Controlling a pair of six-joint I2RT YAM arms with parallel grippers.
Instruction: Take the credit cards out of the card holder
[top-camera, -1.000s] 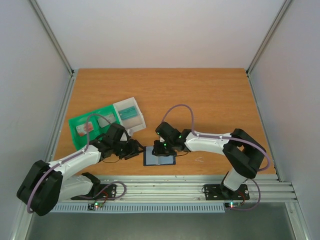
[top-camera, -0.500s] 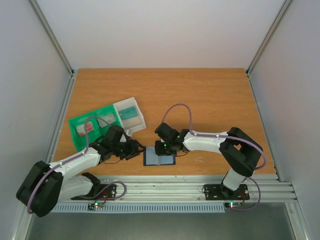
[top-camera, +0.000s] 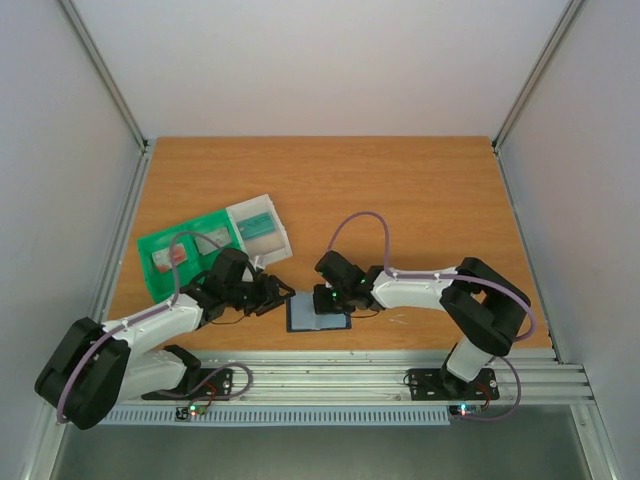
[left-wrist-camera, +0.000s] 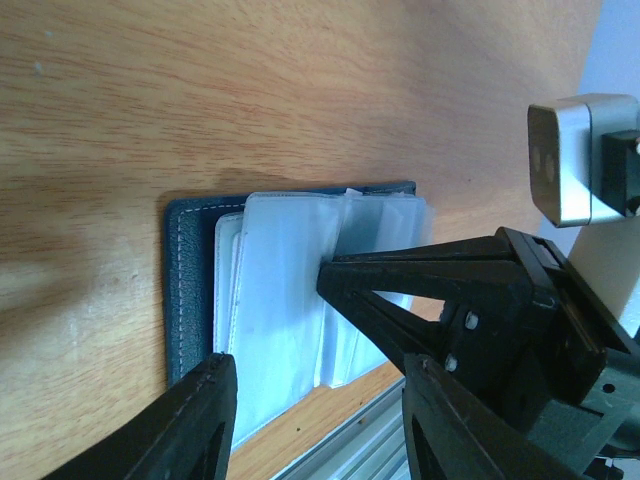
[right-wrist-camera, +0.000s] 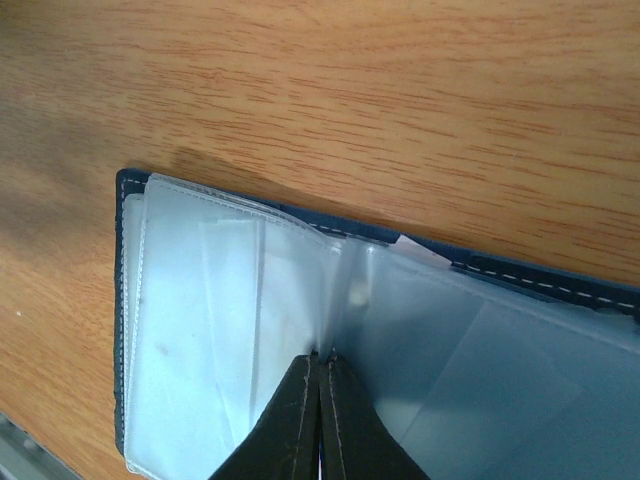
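The card holder (top-camera: 320, 322) lies open on the table near the front edge, navy cover (left-wrist-camera: 190, 280) down, clear pockets (right-wrist-camera: 200, 330) up. My right gripper (top-camera: 323, 300) is shut, its tips (right-wrist-camera: 320, 358) pinching a raised fold of a clear pocket at the middle. My left gripper (top-camera: 284, 297) stands open just left of the holder, its fingers (left-wrist-camera: 200, 410) by the holder's far left corner, holding nothing. A small white corner (right-wrist-camera: 420, 251) pokes out at the holder's far edge. One teal credit card (top-camera: 258, 229) lies in the white bin, a pale one (top-camera: 170, 257) in the green bin.
A green bin (top-camera: 215, 222) and a white bin (top-camera: 281, 240) sit side by side on the left of the table, behind my left arm. The metal rail (top-camera: 350, 375) runs along the table's front edge, close to the holder.
My right gripper has closed onto the fold of clear pocket. My left gripper has edged right, closer to the holder's left edge.
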